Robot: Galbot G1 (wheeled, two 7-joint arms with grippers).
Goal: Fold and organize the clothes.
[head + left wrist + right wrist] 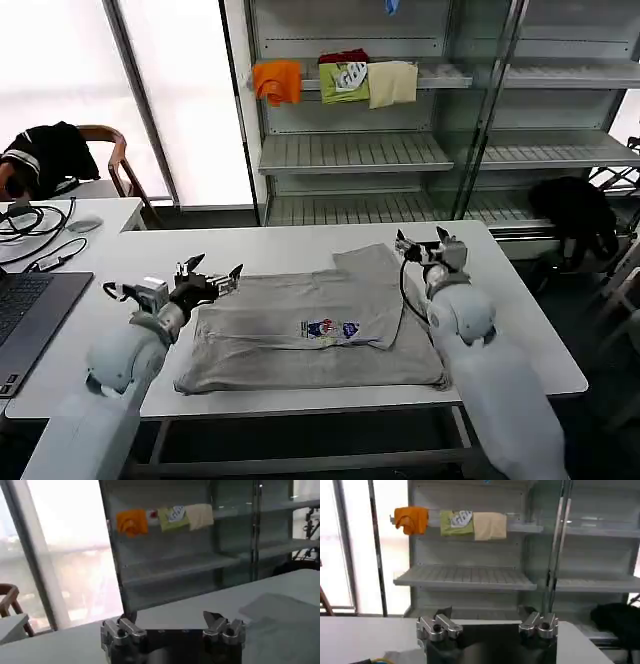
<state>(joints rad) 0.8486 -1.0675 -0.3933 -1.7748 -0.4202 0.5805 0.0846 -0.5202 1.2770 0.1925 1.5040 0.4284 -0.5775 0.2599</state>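
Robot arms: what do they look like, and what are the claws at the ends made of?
Both arms are fat, smooth, light grey-white tubes with rounded joints. The left gripper and right gripper are shiny silver metal with dark pointed fingers on a black base. A thin black cable loops beside the right arm's wrist, and a dark one runs by the left wrist. Up close, the left fingers look like bolted metal blocks.

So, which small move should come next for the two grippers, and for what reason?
Probably lower both grippers to the shirt's far edge. The grey T-shirt lies partly folded on the table; the left gripper and right gripper hover open and empty near its far corners, well placed to pinch them for another fold.
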